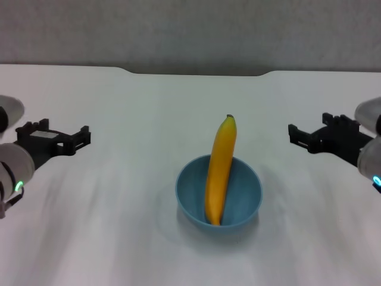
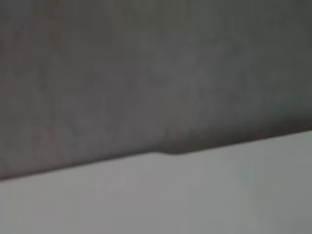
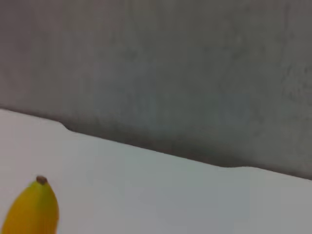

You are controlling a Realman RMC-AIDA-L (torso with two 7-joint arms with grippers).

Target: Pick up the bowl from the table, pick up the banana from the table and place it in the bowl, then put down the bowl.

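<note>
I see the banana leaning in the bowl on the table (stem outward); left gripper and right gripper are both released, well apart.

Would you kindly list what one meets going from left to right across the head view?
left gripper → bowl holding the banana, which leans on its far rim → right gripper, all over the white table.
</note>
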